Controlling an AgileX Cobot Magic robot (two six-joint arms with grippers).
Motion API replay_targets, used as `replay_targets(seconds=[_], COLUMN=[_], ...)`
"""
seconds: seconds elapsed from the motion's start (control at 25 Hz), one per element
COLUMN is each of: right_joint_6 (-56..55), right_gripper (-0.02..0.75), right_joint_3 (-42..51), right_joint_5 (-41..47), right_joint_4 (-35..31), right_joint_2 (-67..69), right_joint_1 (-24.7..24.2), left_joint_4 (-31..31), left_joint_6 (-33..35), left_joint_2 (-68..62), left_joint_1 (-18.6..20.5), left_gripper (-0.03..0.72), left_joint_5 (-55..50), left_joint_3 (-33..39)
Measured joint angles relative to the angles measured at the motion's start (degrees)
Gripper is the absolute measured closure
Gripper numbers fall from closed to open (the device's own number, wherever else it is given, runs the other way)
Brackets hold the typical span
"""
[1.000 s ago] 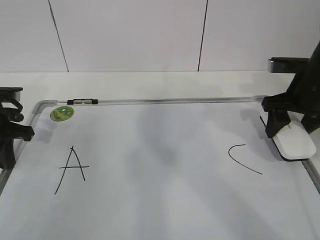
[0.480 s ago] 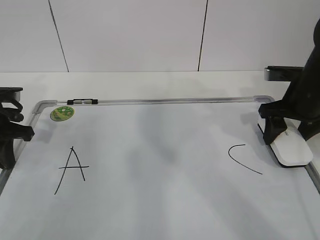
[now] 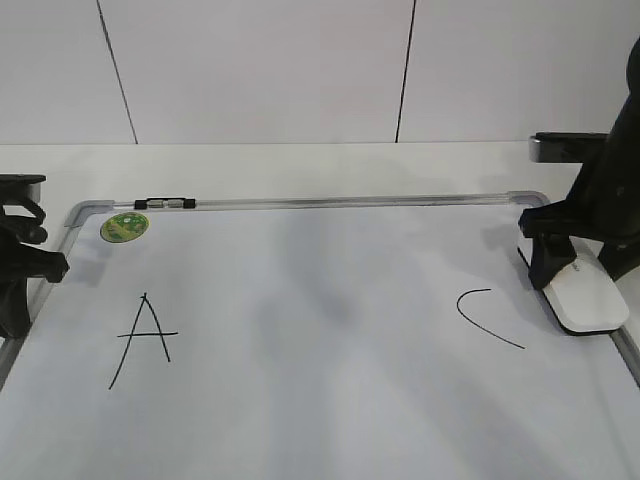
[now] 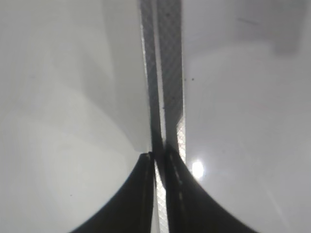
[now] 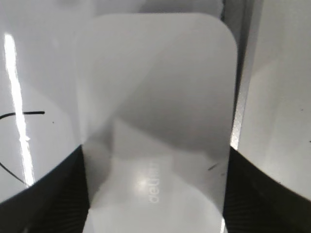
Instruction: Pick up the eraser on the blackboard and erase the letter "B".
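White panelled wall behind, pale tabletop below. Right gripper (image 3: 578, 262) sits over the white glossy oblong eraser (image 3: 587, 298), its dark fingers (image 5: 43, 199) flanking both long sides; actual contact cannot be told. Eraser lies flat at the right edge of the large white silver-framed blackboard (image 3: 330, 202), just right of a black curved "C" (image 3: 486, 316). Black "A" (image 3: 143, 338) and round green sticker (image 3: 124, 226) sit far left. Left gripper (image 3: 18, 268) rests over the frame's left rail, jaws nearly together, empty.
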State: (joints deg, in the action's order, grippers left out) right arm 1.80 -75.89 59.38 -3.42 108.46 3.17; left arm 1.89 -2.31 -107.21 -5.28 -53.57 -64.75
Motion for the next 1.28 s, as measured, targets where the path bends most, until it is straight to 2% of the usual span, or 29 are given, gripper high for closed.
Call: replay_targets(seconds=[0.72, 1.0, 1.28], right_joint_6=[-0.34, -0.53, -0.65], right_gripper=[0.191, 0.106, 0.091], right_joint_3=[0.0, 0.0, -0.56], right_joint_5=[0.0, 0.31, 1.75], right_joint_4=[0.13, 0.13, 0.26], right_joint_2=[0.0, 0.0, 0.0], right_joint_1=[0.0, 0.0, 0.0], left_joint_4=[0.0, 0.0, 0.0], left_joint_6=[0.0, 0.0, 0.0], left_joint_2=[0.0, 0.0, 0.0], left_joint_1=[0.0, 0.0, 0.0], left_gripper=[0.657, 0.657, 0.657], left_joint_5=[-0.02, -0.12, -0.12], left_joint_3=[0.0, 0.0, 0.0])
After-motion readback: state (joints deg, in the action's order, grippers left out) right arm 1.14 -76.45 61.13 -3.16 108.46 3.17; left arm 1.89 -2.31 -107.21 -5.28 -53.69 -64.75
